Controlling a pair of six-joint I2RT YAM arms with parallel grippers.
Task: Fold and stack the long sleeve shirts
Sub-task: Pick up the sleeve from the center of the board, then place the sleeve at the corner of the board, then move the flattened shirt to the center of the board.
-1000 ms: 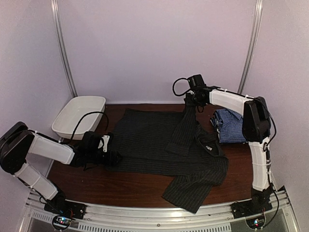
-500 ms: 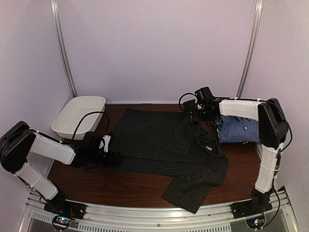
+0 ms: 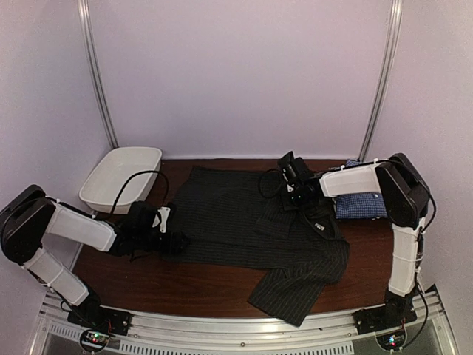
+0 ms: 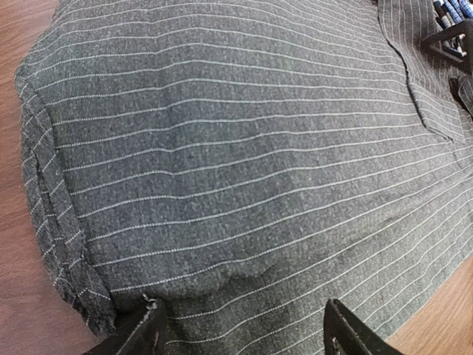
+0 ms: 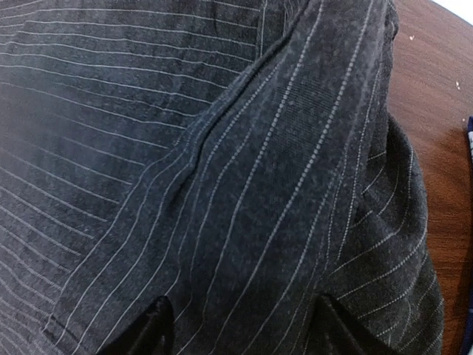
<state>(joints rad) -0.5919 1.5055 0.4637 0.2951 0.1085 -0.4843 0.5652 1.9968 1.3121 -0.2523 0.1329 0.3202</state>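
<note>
A white oval plastic tub (image 3: 122,174) sits at left of centre, on the back corner of a dark brown wooden table (image 3: 214,290); two silver metal posts (image 3: 96,74) rise at upper left and upper right against pale lilac walls (image 3: 244,74); a slotted metal rail (image 3: 244,327) lines the bottom edge.

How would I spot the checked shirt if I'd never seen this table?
Look at the brown table and go to its far right side, opposite the white tub. A small folded shirt lies there, right beside the big spread-out black pinstriped shirt. It is the only thing with tiny blue-and-white checks.
</note>
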